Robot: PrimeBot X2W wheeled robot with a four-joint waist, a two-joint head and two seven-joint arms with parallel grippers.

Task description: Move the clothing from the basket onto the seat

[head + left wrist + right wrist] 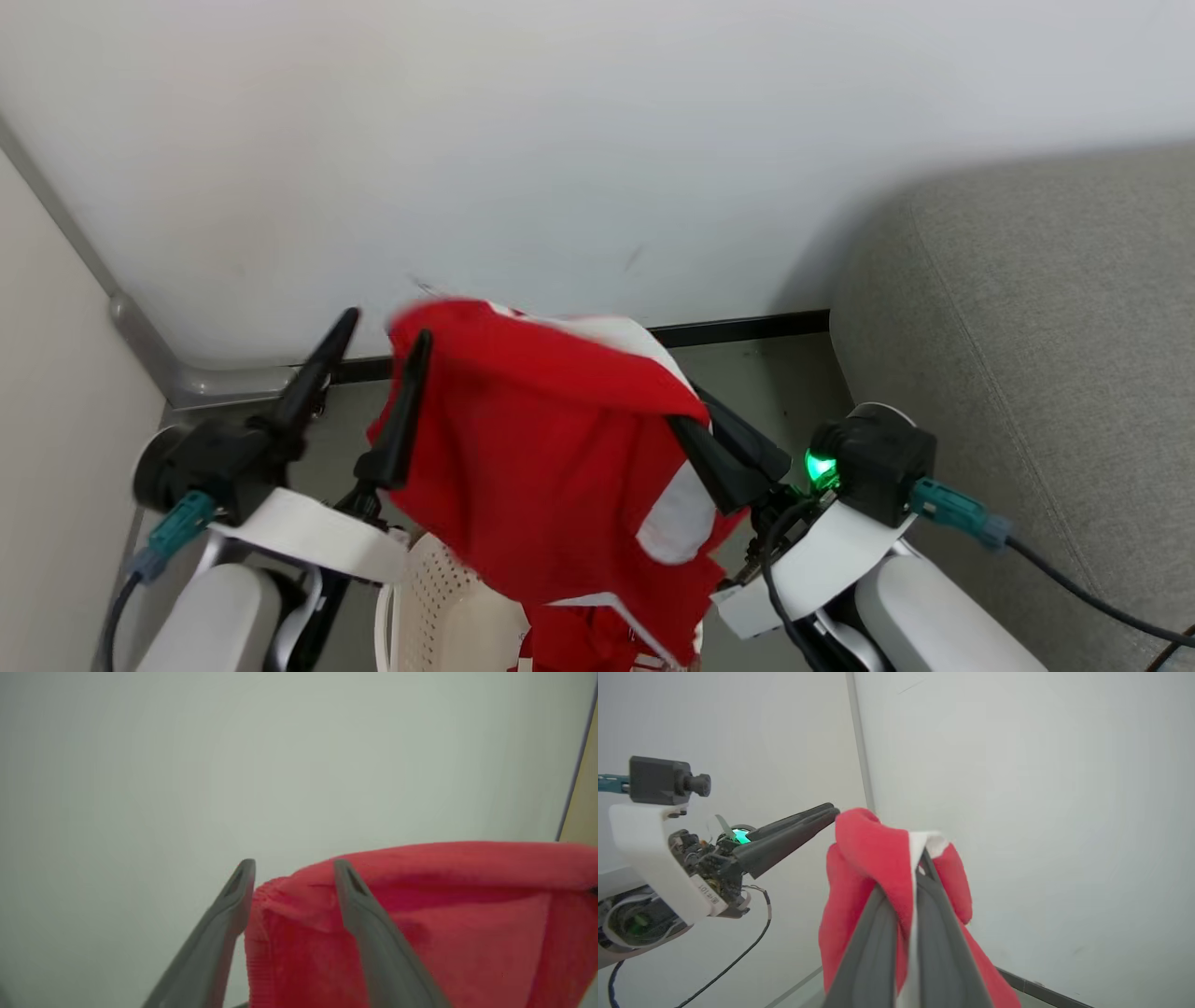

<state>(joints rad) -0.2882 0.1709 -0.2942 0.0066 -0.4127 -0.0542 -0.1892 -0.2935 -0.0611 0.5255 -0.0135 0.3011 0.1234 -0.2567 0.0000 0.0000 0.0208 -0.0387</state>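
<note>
Plain white wall [560, 140] meets grey floor [775, 378] along a dark baseboard [747, 329]; a cream wall [47, 420] adjoins it.

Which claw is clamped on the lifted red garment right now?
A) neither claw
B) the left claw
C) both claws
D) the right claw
D: the right claw has its fingers pinched shut on the red garment, while the left claw has its fingers standing apart, not pinching the fabric.
</note>
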